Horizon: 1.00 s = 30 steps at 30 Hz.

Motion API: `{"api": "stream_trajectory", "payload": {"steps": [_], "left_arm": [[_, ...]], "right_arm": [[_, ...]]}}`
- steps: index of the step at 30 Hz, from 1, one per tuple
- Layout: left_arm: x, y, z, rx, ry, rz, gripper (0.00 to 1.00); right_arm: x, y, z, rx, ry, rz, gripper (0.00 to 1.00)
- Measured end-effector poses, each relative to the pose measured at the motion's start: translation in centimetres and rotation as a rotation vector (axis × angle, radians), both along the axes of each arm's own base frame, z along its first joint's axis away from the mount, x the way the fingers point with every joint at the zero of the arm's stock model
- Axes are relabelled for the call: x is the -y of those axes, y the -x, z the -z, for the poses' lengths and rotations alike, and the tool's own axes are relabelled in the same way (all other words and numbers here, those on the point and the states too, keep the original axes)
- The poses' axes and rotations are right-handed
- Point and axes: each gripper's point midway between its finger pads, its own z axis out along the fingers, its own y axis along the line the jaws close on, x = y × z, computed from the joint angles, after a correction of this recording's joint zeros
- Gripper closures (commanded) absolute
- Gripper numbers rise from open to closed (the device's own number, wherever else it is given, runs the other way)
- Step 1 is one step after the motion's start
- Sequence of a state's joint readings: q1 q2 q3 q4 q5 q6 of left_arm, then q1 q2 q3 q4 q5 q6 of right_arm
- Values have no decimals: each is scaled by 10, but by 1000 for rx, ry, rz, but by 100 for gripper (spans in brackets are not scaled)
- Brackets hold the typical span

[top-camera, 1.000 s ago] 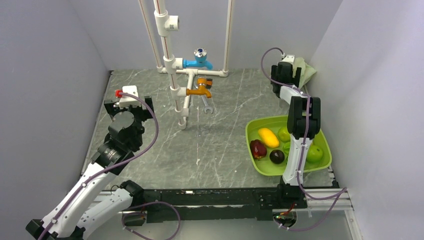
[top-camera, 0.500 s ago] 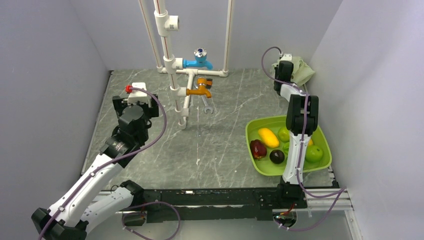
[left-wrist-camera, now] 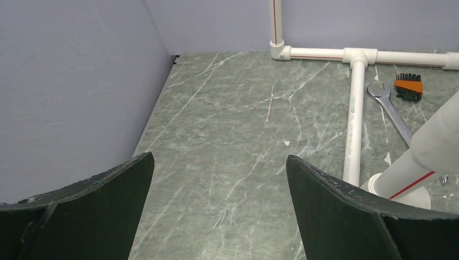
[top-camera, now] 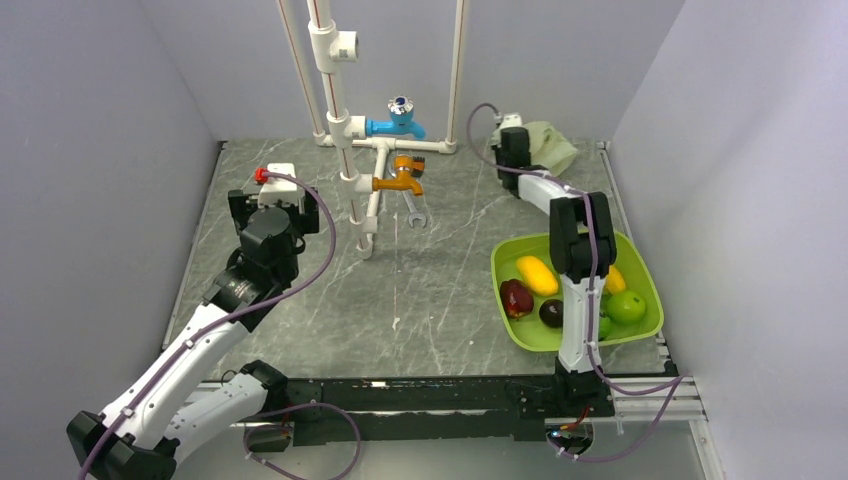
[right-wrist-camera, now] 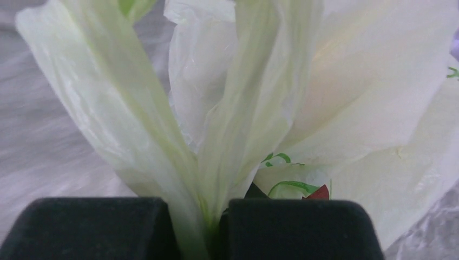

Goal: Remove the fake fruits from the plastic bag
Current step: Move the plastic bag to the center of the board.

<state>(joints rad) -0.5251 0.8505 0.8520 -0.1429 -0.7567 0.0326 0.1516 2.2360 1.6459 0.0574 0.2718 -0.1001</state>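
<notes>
Where the grey table [top-camera: 450,290] reaches its near right edge sits the green tray [top-camera: 527,342], and at the far right is the crumpled plastic bag [top-camera: 550,150]. The fake fruits [top-camera: 536,274], yellow, dark red, dark purple and green, lie in the tray. Now the right gripper [right-wrist-camera: 203,233] pinches a fold of the bag, while the left gripper [left-wrist-camera: 219,160] hangs spread wide.

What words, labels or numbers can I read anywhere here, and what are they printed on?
No readable text anywhere.
On the thin pale green plastic bag: green curls and a red patch of print, creased and partly hidden behind the right pincer; not legible.
On the white plastic pipes: a thin red line, no lettering.
On the lime-green plastic tray: no marking shows.
</notes>
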Motion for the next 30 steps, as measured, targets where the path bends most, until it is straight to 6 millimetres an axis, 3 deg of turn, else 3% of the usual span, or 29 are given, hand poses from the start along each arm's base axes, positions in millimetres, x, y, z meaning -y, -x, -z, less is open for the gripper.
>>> {"api": "stream_trajectory", "payload": {"steps": [5,7,14,17,21,26,30], "left_arm": [[1,-1,1,-2,2,2,0],[1,-1,1,-4,1,4,1],[17,0,7,-21,-13,53,1],[34,4,10,-33,-13,108,1],[47,16,27,-132,55,162,1],[60,50,40,-207,260,266,1],[66,94,52,-273,461,353,1]], "right_arm": [[-84,47,-18,-43,-16,-127,100],[-106,72,-26,-67,-55,-168,100],[-120,130,-54,-140,-185,-215,100],[-135,152,-61,-164,-203,-249,100],[-166,198,-66,-215,-207,-349,100],[-204,246,-82,-233,-219,-476,100],[-225,288,-80,-262,-246,-547,100]]}}
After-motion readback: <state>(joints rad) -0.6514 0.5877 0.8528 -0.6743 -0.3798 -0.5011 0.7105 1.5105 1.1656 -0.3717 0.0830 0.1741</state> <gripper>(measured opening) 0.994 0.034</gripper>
